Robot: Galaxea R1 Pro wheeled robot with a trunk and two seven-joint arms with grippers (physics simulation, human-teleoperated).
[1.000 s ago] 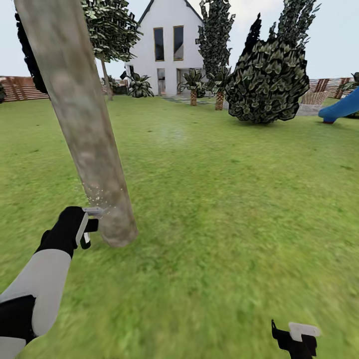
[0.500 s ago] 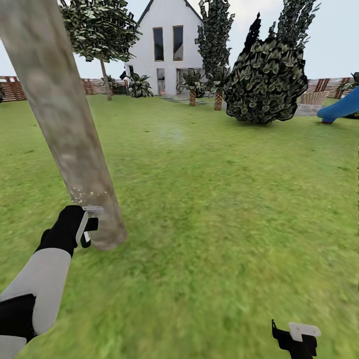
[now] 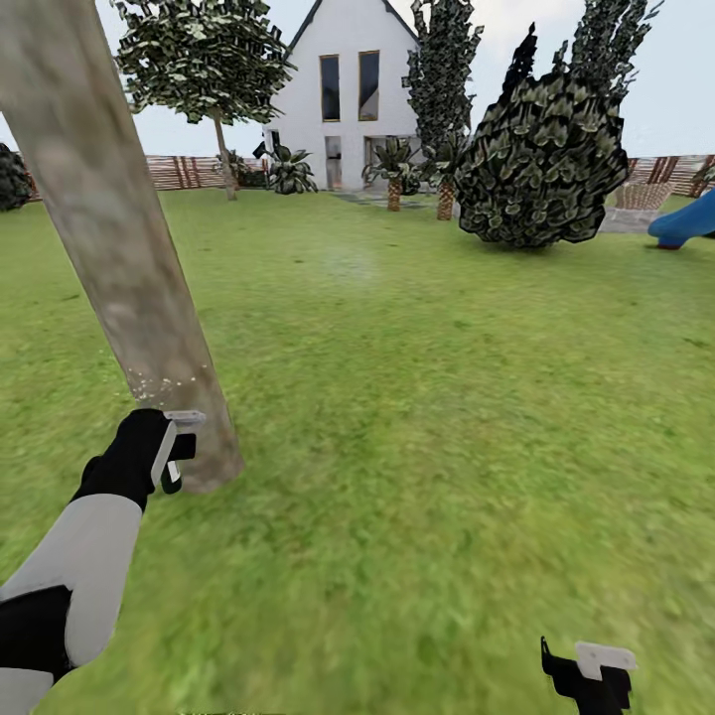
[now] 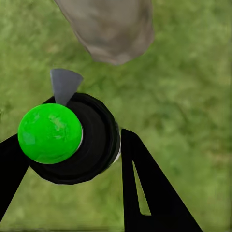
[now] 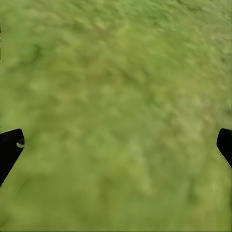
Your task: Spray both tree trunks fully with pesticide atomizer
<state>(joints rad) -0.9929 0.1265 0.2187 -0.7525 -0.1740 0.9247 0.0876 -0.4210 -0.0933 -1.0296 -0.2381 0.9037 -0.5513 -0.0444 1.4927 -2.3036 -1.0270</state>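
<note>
Left claw (image 3: 171,449) stayed pinched on the atomizer (image 4: 72,137), nozzle at the trunk (image 3: 149,298) base just ahead; view swung, speckles sat low, so most bark looked unsprayed; right claw (image 3: 593,675) spread, idle.

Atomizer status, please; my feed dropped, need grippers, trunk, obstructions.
Left gripper shut on atomizer, spray head aimed at tree trunk base. Right gripper open, empty, low over grass. Nothing between nozzle and trunk.
</note>
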